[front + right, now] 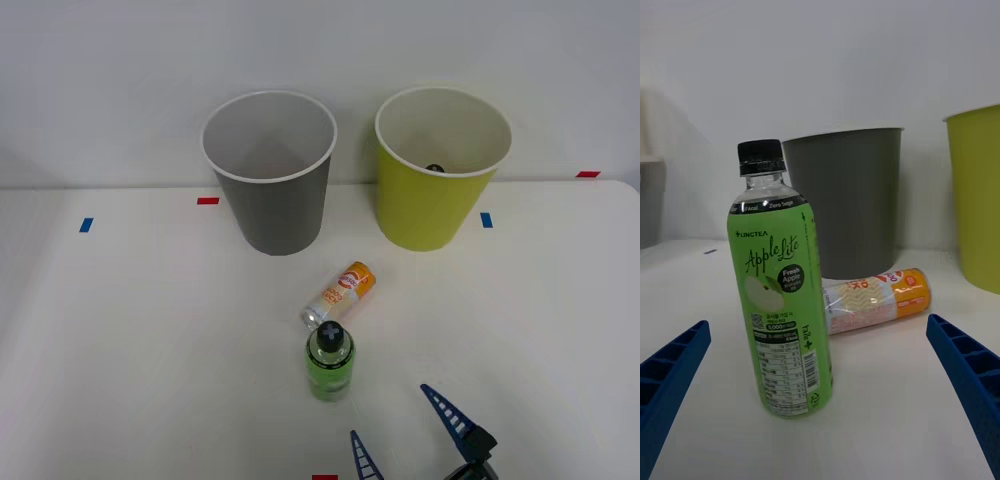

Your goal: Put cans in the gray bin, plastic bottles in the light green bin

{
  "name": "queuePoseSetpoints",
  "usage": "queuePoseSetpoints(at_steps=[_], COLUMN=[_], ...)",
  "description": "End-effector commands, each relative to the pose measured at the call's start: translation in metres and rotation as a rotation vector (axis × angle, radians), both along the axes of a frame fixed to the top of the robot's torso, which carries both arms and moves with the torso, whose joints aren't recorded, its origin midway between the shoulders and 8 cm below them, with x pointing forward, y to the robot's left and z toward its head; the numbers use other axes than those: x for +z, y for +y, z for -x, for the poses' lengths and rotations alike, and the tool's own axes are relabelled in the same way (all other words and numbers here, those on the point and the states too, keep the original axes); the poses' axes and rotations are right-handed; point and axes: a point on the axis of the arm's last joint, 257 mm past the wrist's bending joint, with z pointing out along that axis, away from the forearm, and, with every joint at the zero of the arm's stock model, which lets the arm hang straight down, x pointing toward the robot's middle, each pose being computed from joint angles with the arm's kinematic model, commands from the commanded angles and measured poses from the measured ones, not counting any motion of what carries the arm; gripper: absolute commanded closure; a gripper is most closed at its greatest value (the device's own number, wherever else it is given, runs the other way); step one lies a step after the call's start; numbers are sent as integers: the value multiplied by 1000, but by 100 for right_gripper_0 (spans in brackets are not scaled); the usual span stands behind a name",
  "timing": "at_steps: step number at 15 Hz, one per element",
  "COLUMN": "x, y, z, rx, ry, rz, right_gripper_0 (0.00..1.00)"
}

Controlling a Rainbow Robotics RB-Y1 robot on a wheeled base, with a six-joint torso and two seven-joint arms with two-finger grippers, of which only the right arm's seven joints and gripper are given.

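A green plastic bottle (pixel 329 362) with a black cap stands upright near the table's front. Just behind it lies the orange and white can (pixel 341 292) on its side, almost touching the bottle. Further back stand the gray bin (pixel 275 215) on the left and the light green bin (pixel 425 210) on the right. A small dark object (pixel 433 168) shows inside the light green bin. My right gripper (pixel 403 433) is open, low over the table to the front right of the bottle. In the right wrist view the bottle (pixel 782 300) stands between the fingers (pixel 970 375), ahead of their tips, with the can (pixel 876 298) behind it.
The white table meets a white wall just behind the bins. Small tape marks lie on the table: blue (pixel 86 224), red (pixel 208 200), blue (pixel 486 219), red (pixel 588 174) and red (pixel 325 477) at the front edge. Open tabletop spreads to the left and right.
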Motion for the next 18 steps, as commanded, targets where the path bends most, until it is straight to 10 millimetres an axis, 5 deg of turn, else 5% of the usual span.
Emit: queuePoseSetpoints(at_steps=[1,13,18], x=[12,27,30], y=[17,69,85], z=[-17,-79,-85], rx=[35,140,187], ry=[-16,-14,-38], rz=[-40,15,72], right_gripper_0=[0,0,0])
